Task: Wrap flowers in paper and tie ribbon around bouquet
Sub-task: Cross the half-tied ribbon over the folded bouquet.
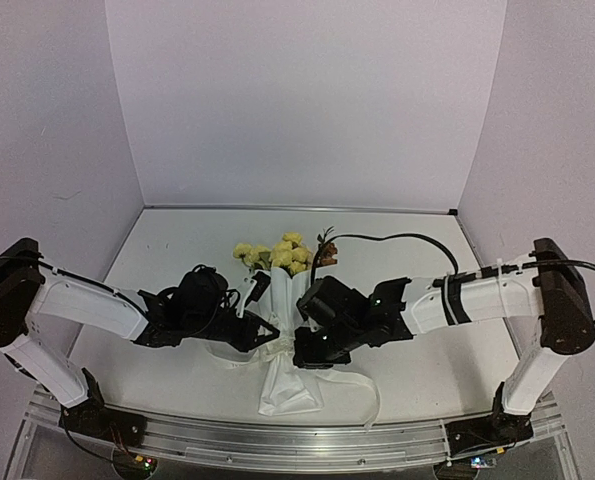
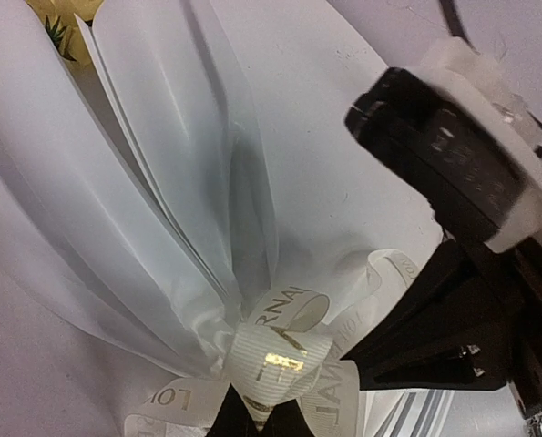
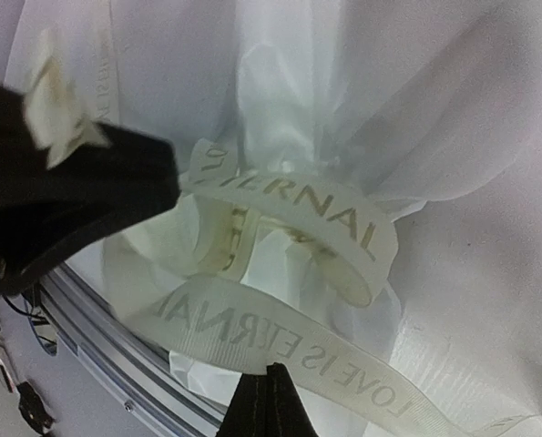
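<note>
White table [image 1: 167,250] carries the paper-wrapped bouquet [image 1: 287,388], ribbon [image 1: 375,395] trailing beside it.

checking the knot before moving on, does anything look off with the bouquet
The ribbon sits slack round the neck of the bouquet, gaps showing in its loops, and one tail trails toward the near edge of the table.

Both arms stretch inward and low, left gripper [image 1: 272,336] and right gripper [image 1: 303,357] close together at centre, tips angled down, jaws on each pinched tight.
</note>
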